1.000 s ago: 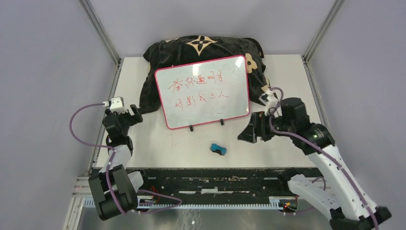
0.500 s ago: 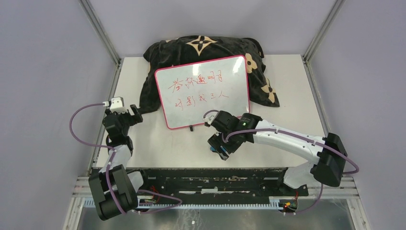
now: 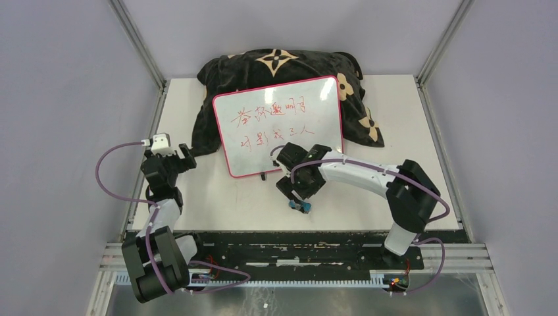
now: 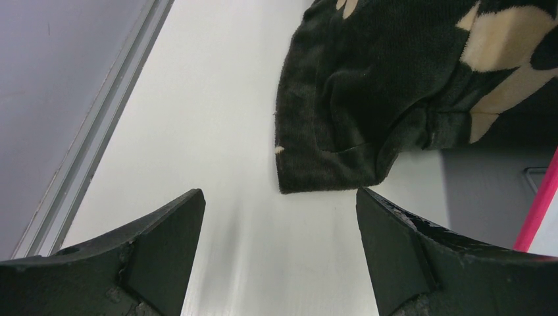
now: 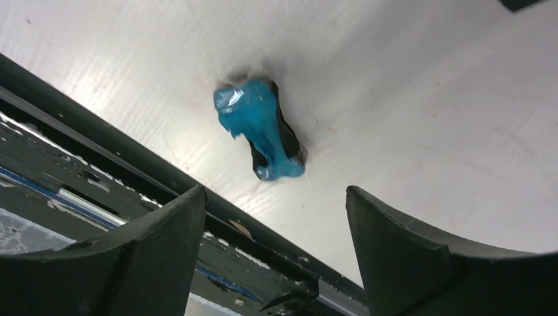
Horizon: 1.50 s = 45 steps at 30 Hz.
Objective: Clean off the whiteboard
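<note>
Right arm: elbow bent at near right, forearm reaching left across the table [image 3: 408, 118]. Right gripper [image 5: 273, 197] pointing down, fingers spread wide, empty.
Blue eraser [image 5: 260, 128]: flat on the table, just beyond the right fingertips, untouched.
Left arm: folded upright at near left. Left gripper [image 4: 279, 197] spread open, empty, facing a cushion corner.
Whiteboard [image 3: 279, 125]: mid-table, leaning back against the cushion; pink-red frame, two rows of red handwriting across its white face.
Black floral cushion [image 3: 276, 62]: behind the board, at the far edge.
</note>
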Available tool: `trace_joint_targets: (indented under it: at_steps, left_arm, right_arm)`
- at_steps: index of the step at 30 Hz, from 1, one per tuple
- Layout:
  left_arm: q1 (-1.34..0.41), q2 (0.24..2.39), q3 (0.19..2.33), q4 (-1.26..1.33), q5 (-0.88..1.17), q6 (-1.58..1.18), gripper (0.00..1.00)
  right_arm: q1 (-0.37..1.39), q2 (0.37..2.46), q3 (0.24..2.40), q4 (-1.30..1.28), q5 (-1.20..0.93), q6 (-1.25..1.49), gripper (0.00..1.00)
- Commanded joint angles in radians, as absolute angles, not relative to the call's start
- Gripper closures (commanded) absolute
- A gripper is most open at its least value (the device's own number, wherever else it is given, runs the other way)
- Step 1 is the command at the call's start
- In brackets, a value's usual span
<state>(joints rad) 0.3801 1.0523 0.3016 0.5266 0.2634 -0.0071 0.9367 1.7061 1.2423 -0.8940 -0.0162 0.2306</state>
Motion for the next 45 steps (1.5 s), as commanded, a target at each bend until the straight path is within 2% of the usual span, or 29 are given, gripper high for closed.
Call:
trace_joint_targets:
  at_steps: [1,13,20,22,26,34,38,41,44,45]
  left_arm:
    - [0.385,1.034,0.311,0.566,0.27,-0.003,0.09]
    - [0.385,1.039,0.314,0.563,0.267,-0.004,0.09]
    - [0.384,1.041,0.314,0.563,0.264,-0.005,0.09]
    - [0.385,1.043,0.316,0.562,0.263,-0.005,0.09]
    - [0.384,1.045,0.317,0.561,0.26,-0.006,0.09]
    - [0.385,1.045,0.319,0.56,0.259,-0.006,0.09]
    - [0.385,1.045,0.319,0.56,0.261,-0.006,0.09]
    - [0.385,1.045,0.318,0.56,0.265,-0.005,0.09]
    - [0.385,1.043,0.317,0.56,0.273,-0.002,0.09]
    - [0.384,1.043,0.317,0.56,0.275,-0.002,0.09]
  right_arm:
    - [0.936,1.758,1.317,-0.816,-0.048,0.205,0.14]
    - [0.93,1.81,1.237,-0.736,-0.016,0.22,0.14]
    - [0.927,1.825,1.214,-0.715,-0.003,0.234,0.18]
    - [0.927,1.827,1.208,-0.708,-0.004,0.238,0.24]
    - [0.926,1.837,1.202,-0.706,-0.016,0.242,0.43]
    - [0.927,1.81,1.168,-0.689,-0.026,0.272,0.49]
    - [0.927,1.774,1.139,-0.686,-0.007,0.296,0.58]
    - [0.928,1.739,1.117,-0.684,0.026,0.326,0.69]
    - [0.93,1.691,1.095,-0.673,0.047,0.364,0.72]
    - [0.934,1.673,1.085,-0.664,0.059,0.379,0.75]
